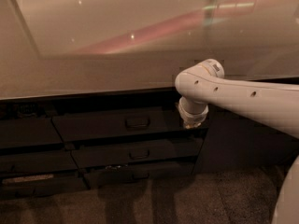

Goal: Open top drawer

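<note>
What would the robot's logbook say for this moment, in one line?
task: open top drawer | top drawer: looks shut | end effector: at drawer's right end, right of handle

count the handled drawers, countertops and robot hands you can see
handled drawers: 5 (top drawer, middle drawer, bottom drawer, two at left)
countertop: 1
hand: 1, just below the counter edge at the top drawer's right end
total: 7
</note>
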Action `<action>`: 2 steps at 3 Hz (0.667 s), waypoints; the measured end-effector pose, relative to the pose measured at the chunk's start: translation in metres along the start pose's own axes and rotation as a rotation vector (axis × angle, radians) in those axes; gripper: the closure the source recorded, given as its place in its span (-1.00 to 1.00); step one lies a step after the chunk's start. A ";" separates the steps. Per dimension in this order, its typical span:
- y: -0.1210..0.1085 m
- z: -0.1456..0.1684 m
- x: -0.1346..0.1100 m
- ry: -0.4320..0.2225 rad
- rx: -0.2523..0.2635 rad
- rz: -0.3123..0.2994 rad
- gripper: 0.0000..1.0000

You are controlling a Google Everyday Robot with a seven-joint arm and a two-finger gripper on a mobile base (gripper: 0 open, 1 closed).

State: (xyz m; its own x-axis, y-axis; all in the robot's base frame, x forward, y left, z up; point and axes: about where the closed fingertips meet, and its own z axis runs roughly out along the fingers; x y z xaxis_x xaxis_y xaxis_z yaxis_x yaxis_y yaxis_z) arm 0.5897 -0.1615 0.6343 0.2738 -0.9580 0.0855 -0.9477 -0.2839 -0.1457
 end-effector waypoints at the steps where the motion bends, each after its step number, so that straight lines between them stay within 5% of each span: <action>1: -0.001 -0.002 0.001 0.000 0.000 0.000 1.00; 2: -0.005 -0.005 0.001 -0.021 0.005 0.003 1.00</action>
State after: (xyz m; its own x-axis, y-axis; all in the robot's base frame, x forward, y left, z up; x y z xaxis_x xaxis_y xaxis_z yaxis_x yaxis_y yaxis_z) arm 0.5942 -0.1603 0.6403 0.2741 -0.9596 0.0640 -0.9478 -0.2808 -0.1513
